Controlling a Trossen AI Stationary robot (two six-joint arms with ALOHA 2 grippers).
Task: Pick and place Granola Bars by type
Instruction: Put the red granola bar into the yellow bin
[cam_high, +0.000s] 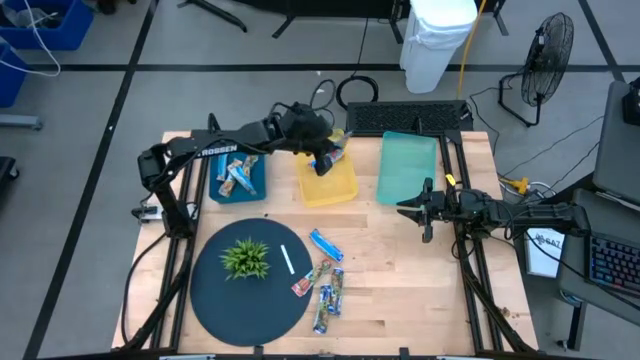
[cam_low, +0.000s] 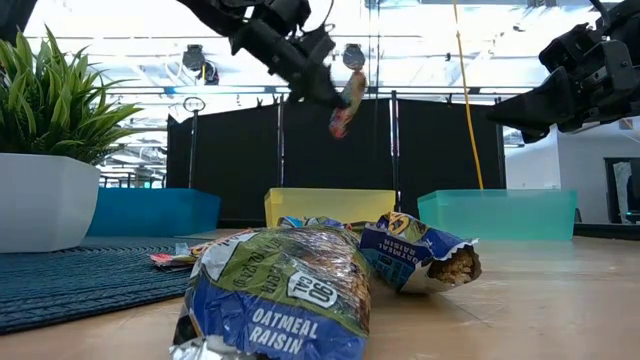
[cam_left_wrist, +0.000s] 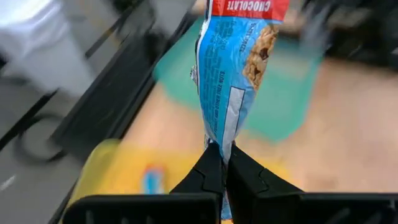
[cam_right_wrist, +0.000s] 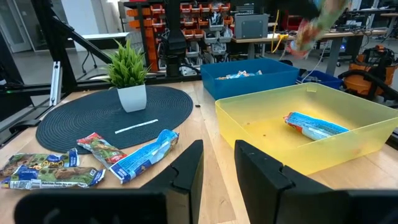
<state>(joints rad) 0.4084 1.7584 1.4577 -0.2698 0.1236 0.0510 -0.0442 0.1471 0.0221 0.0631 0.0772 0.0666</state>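
Left tool (cam_high: 325, 160): clamped on one blue granola bar (cam_left_wrist: 233, 74), above yellow bin (cam_high: 328, 182). Right tool (cam_high: 418, 211): part open, empty, beside green bin (cam_high: 407, 168).

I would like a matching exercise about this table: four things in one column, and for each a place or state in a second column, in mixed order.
Things:
1. left gripper
2. yellow bin
3. green bin
4. right gripper

Places or states:
a. empty inside
b. holds nothing, beside the green bin
c. shut on a blue-wrapped bar above the yellow bin
d. one blue bar lies inside

Pairs: 1-c, 2-d, 3-a, 4-b
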